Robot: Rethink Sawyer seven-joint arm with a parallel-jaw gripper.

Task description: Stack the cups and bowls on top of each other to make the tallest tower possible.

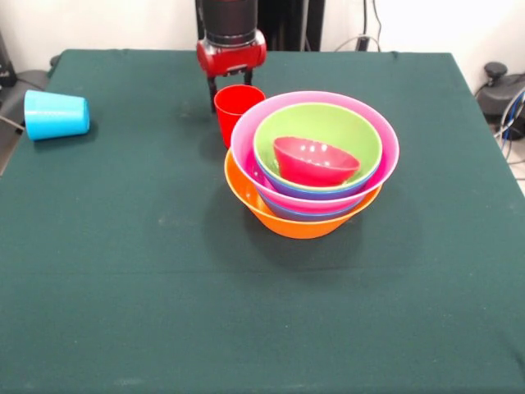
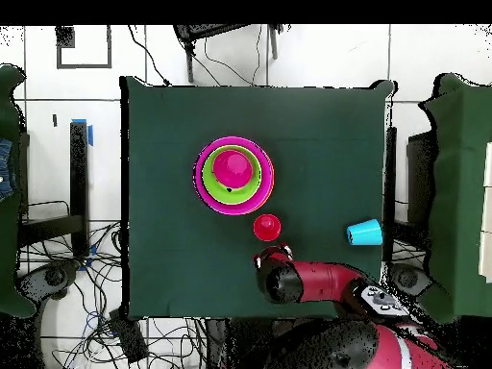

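A: Where are we w/ the tower (image 1: 310, 217)?
B: Glossy plastic bowls nested on the big orange bowl (image 1: 287, 222), small red bowl (image 1: 315, 161) topmost. Cups left: red plastic tumbler (image 1: 238, 111) upright beside it, light blue tumbler (image 1: 56, 115) tipped over, left bench edge.
A: Pincer (image 1: 230, 82)?
B: Just behind red tumbler; open.

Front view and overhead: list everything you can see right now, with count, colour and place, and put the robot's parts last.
tower: one nested stack of bowls near the table's middle; orange at the base, then a blue rim showing, pink, purple, lime green, small red bowl on top.
red cup: one, upright, apart from the stack, on the robot's side of it.
light blue cup: one, lying on its side near a table edge.
table: one, dark green cloth.
cables: several, on the floor around the table.
gripper: one, red and black, just behind the red cup; open.
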